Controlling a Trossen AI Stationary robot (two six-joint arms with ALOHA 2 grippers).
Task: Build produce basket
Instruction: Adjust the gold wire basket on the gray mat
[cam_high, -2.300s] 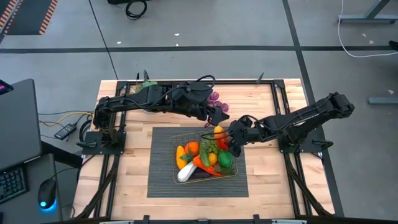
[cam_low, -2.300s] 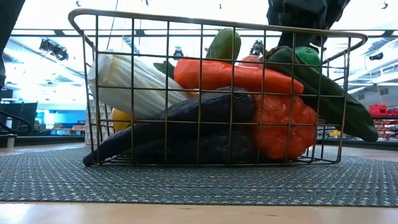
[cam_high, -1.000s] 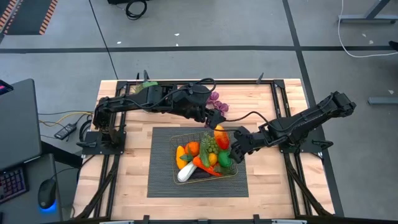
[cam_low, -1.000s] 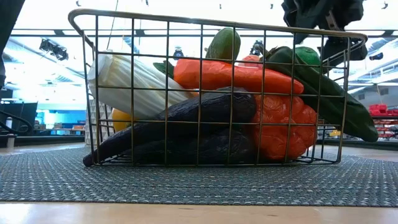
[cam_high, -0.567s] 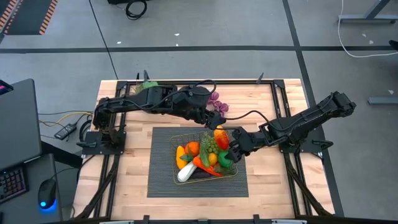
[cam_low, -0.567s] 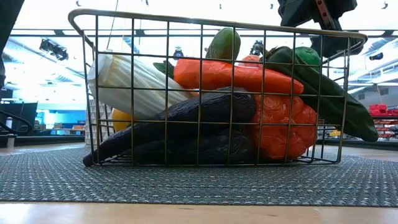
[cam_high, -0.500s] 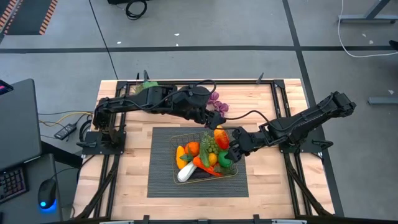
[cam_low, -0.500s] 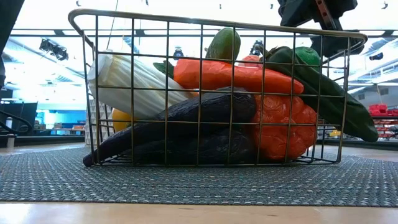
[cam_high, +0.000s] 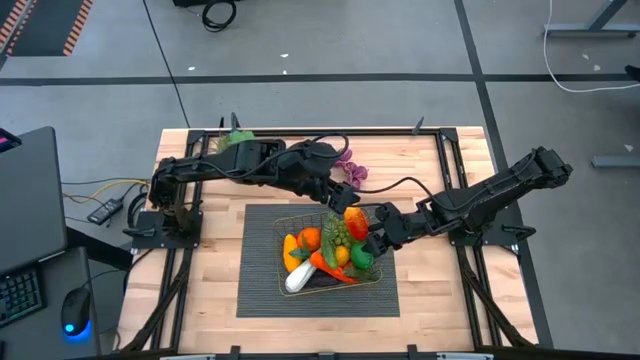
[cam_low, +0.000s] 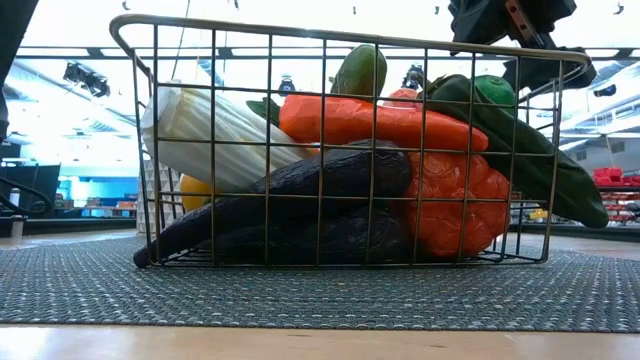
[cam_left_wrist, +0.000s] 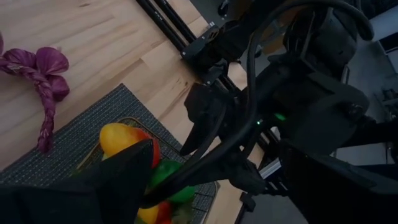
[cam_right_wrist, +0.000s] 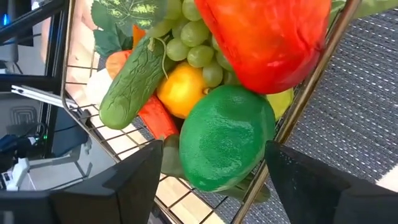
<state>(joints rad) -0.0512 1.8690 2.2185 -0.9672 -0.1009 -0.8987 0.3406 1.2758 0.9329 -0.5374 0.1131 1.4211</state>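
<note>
The brass wire basket stands on a dark ribbed mat, filled with produce: leek, carrot, eggplant, cucumber, green grapes, an orange and a red-orange pepper. My right gripper hangs open over the basket's right end. Its fingers stand on either side of a round green fruit, one inside the rim wire and one outside. My left gripper hovers open above the basket's far edge, holding nothing.
A purple bunch lies on the bare wood beyond the mat, behind my left gripper. Black frame rails run along the table's edges. The arm bases stand at the left and right sides. Bare wood lies in front of the mat.
My right gripper has rolled about its own pointing line while staying over the basket's right end. The basket and the produce have not moved.
</note>
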